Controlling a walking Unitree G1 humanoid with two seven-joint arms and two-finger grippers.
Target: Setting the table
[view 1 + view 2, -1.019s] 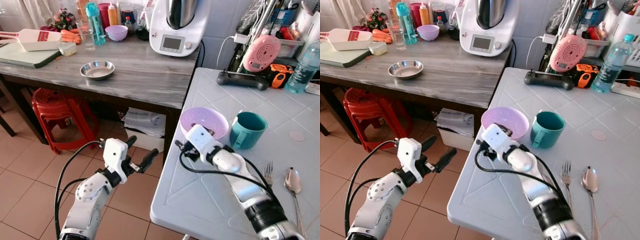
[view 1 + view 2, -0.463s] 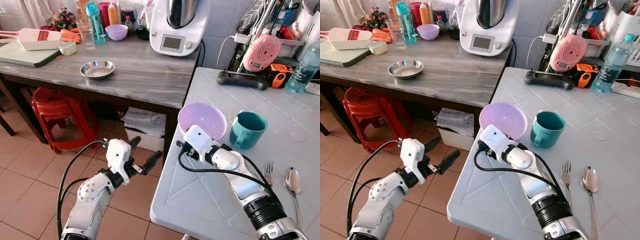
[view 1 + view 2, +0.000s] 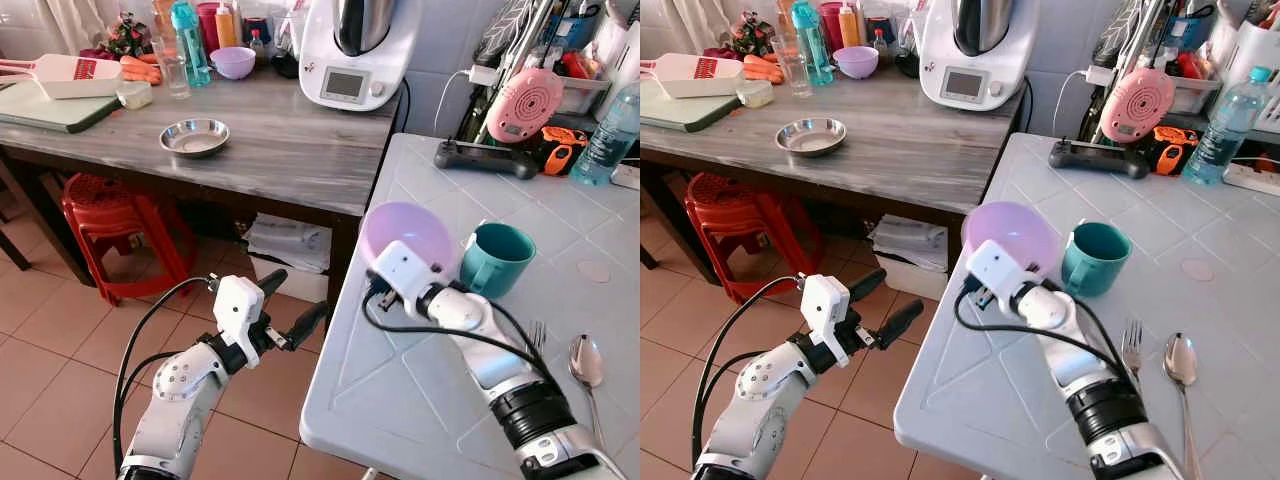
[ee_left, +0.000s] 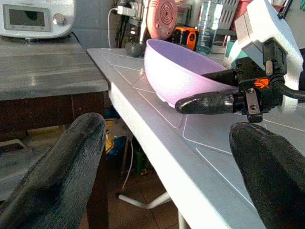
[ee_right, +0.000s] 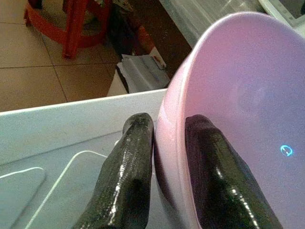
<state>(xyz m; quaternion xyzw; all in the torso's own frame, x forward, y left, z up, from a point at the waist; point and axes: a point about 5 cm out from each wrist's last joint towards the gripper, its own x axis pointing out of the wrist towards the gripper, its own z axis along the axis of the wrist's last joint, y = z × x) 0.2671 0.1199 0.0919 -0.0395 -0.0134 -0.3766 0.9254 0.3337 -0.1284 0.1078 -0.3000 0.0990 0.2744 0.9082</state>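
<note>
My right gripper (image 5: 169, 125) is shut on the rim of a purple bowl (image 3: 405, 228), one finger inside and one outside. The bowl is tipped up on edge, its hollow facing toward me, above the near left part of the white tiled table (image 3: 400, 400). A teal mug (image 3: 495, 258) stands just right of the bowl. A fork (image 3: 535, 345) and a spoon (image 3: 585, 362) lie further right near the front edge. My left gripper (image 3: 292, 300) hangs open over the floor, left of the table edge, holding nothing. The left wrist view shows the bowl (image 4: 176, 71) from the side.
A wooden counter (image 3: 280, 150) at the left back holds a steel bowl (image 3: 195, 138), a white kitchen machine (image 3: 350, 55), bottles and a chopping board. A red stool (image 3: 110, 220) stands under it. A black controller (image 3: 485, 158), pink device (image 3: 522, 105) and water bottle (image 3: 607, 135) crowd the table's far side.
The bowl has gone from lying flat on the table to lifted and tipped up in my right gripper. The left arm has hardly moved.
</note>
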